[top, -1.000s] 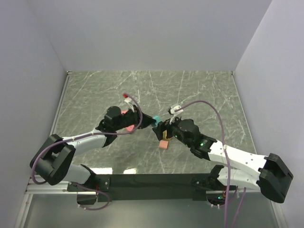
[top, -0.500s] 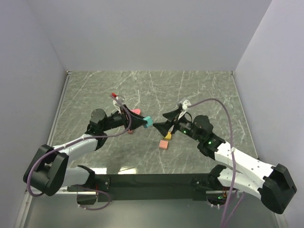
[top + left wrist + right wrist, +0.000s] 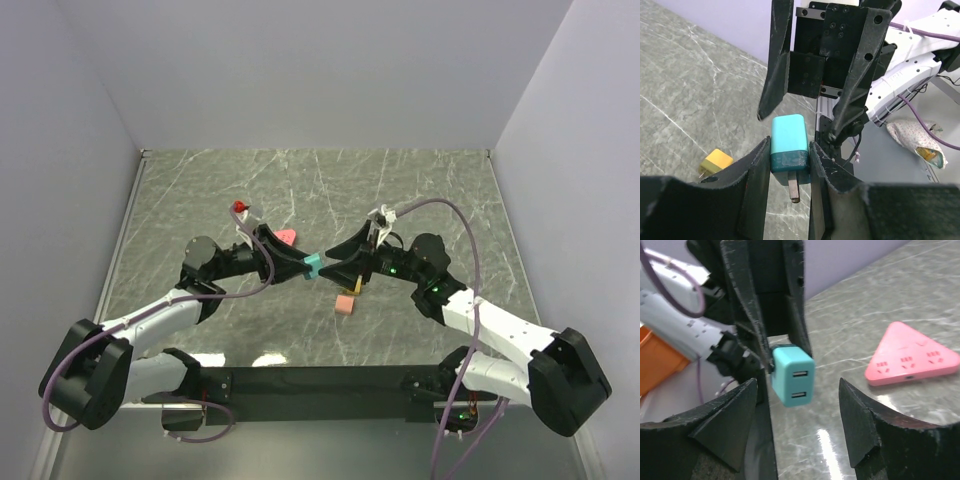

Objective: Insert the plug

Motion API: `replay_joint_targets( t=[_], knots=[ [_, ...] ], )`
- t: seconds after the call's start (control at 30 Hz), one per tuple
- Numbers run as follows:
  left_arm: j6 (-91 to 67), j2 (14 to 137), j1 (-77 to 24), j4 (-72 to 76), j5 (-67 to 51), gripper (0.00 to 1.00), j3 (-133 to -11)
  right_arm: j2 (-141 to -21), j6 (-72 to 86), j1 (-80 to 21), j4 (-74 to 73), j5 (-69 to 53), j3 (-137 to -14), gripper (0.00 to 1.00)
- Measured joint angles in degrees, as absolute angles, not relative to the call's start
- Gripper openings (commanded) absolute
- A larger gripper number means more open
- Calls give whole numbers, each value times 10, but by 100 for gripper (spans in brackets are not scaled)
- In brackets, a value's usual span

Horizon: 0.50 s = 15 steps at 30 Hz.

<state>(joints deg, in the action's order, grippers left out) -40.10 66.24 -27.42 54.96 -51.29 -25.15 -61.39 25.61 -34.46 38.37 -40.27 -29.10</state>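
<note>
A teal rectangular plastic plug (image 3: 788,136) is in mid-air at the centre of the top view, above the grey marbled stone worktop (image 3: 420,190). The left tool (image 3: 298,264) is clenched on it, one black finger pressed to each side. In the left wrist view a metal prong juts from the plug's lower end. In the right wrist view its outer face shows two slots, one above the other.

The right tool (image 3: 337,268) faces it from the right of the frame, released, its fingers spread wide with their tips just beside the plug.

Lying on the worktop:
- One pink triangular plastic power strip (image 3: 910,359), just above the left tool in the top view.
- One small yellow plastic block (image 3: 715,162), below the right tool.
- One small pink block (image 3: 345,305), just beneath the yellow one.

An orange shape (image 3: 655,360) sits at the left edge of the right wrist view, cropped too much to tell whether it holds anything.
</note>
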Motion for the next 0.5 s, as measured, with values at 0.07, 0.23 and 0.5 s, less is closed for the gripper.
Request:
replay_joint_targets(
  t=[0.07, 0.23, 0.5],
  knots=[
    [-398, 662, -278, 549, -512, 0, -251, -621, 265, -345, 396, -423, -291, 71],
    [-391, 662, -282, 546, -513, 0, -251, -643, 295, -345, 444, -477, -291, 67],
    [-386, 662, -283, 546, -517, 0, -251, -686, 319, -342, 477, -521, -291, 61]
  ],
)
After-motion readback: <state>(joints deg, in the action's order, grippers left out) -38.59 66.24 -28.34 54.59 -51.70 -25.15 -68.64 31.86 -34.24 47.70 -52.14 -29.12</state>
